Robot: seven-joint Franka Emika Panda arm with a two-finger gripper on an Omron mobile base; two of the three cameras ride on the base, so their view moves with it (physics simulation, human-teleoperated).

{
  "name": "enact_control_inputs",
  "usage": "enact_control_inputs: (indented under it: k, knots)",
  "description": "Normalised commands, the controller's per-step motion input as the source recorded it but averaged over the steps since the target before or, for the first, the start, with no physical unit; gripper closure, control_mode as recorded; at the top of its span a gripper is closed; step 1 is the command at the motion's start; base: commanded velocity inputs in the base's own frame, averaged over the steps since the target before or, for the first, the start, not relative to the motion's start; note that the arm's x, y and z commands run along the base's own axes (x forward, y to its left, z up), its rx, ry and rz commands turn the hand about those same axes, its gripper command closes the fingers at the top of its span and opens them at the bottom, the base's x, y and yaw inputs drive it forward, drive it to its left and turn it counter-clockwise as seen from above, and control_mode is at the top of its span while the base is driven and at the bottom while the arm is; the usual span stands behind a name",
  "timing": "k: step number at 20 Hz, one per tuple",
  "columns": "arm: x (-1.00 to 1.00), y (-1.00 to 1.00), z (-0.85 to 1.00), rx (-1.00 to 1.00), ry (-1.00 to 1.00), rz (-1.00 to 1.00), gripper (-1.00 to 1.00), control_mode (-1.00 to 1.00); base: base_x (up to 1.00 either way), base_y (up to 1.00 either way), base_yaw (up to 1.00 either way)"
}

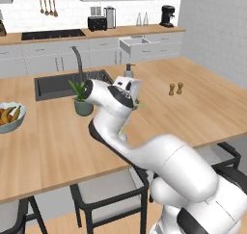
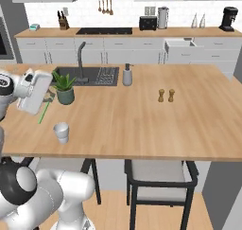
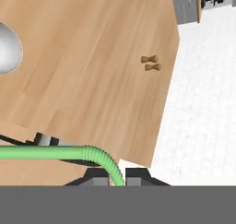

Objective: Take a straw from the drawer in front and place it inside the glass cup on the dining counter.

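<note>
Item: straw [image 3: 55, 152], bright green, thin, with a ribbed bend near one end; we hold it in the gripper [image 3: 118, 178], jaws clamped on the short leg below the bend, the long leg running off sideways across the hand view. In the right base view the straw [image 2: 44, 112] hangs slanting from the hand above the dining counter [image 2: 142, 125], with the glass cup [image 2: 61, 132] standing near it and lower, apart from it. We judge the straw very light, smooth and slippery, and springy at the ribbed section, so it may swing or pivot in the pinch; a grip on the straight part would serve better than one at the bend. The cup looks light and easy to tip, so we would lower the free end through its mouth without brushing the rim
</note>
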Motion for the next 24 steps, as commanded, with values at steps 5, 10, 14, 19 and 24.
enact_control_inputs:
  k: [5, 10, 14, 19, 24]
  knots:
    - [0.06, 0.25, -0.01, -0.29, -0.07, -0.28, 1.00, -1.00, 0.00, 0.00, 0.00]
    - [0.02, 0.04, -0.11, -0.26, -0.18, -0.28, 1.00, -1.00, 0.00, 0.00, 0.00]
    - [0.00, 0.01, -0.20, -0.14, -0.19, -0.21, 1.00, -1.00, 0.00, 0.00, 0.00]
    - [0.00, 0.07, -0.19, -0.02, -0.07, -0.15, 1.00, -1.00, 0.00, 0.00, 0.00]
    - [0.00, 0.10, -0.17, 0.00, -0.01, -0.13, 1.00, -1.00, 0.00, 0.00, 0.00]
